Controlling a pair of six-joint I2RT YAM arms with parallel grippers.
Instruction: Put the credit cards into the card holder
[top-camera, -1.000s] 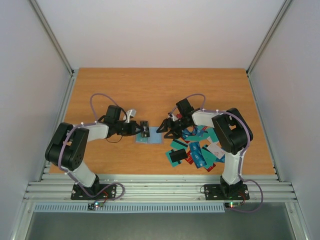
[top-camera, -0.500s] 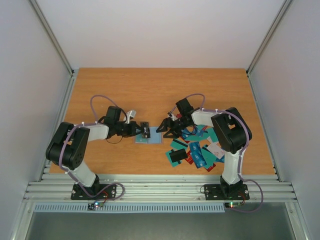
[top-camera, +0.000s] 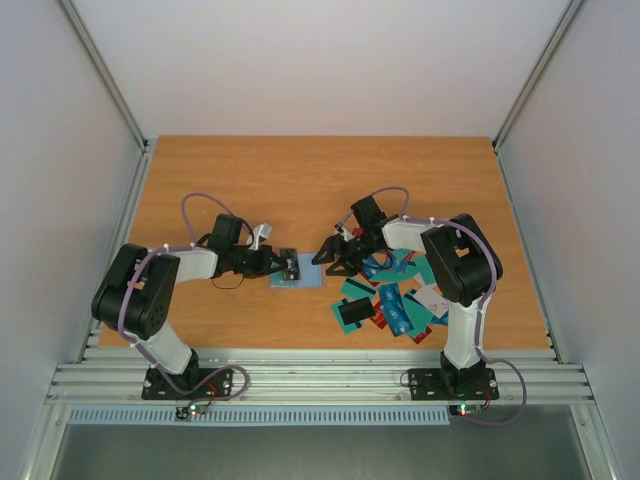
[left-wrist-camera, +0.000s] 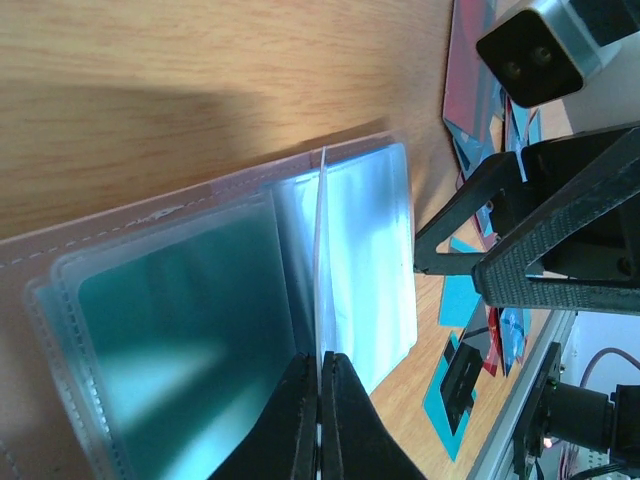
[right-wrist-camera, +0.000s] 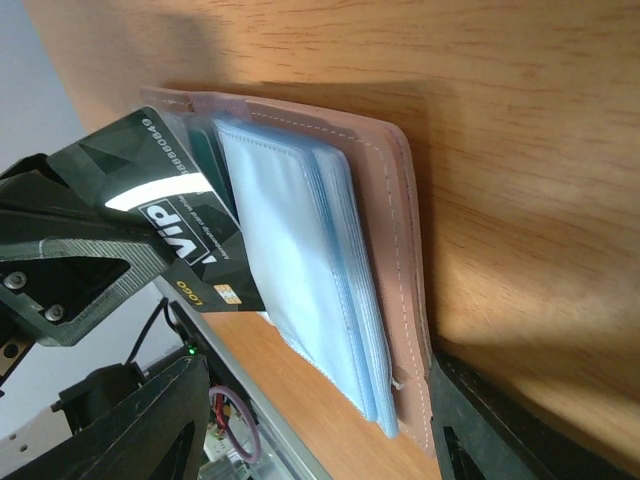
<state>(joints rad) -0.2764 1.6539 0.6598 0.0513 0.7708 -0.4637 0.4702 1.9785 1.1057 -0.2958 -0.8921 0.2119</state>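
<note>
The card holder (top-camera: 300, 274) lies open on the table, brown cover (right-wrist-camera: 396, 220) down and clear bluish sleeves (right-wrist-camera: 300, 270) up; a teal card shows inside one sleeve (left-wrist-camera: 180, 300). My left gripper (top-camera: 288, 264) (left-wrist-camera: 320, 358) is shut on a black credit card (right-wrist-camera: 170, 240), seen edge-on (left-wrist-camera: 321, 250), standing over the holder's sleeves. My right gripper (top-camera: 330, 262) (right-wrist-camera: 310, 440) is open, its fingers (right-wrist-camera: 130, 430) wide apart on either side of the holder's right end. The other credit cards (top-camera: 395, 295) lie in a loose pile to the right.
The card pile (left-wrist-camera: 460, 370) sits just to the right of the right gripper, near the table's front right. The right arm's elbow (top-camera: 462, 262) hangs above the pile. A metal rail (top-camera: 320, 375) runs along the near edge.
The left gripper with its card has dipped slightly toward the holder. The right gripper has hardly moved.
</note>
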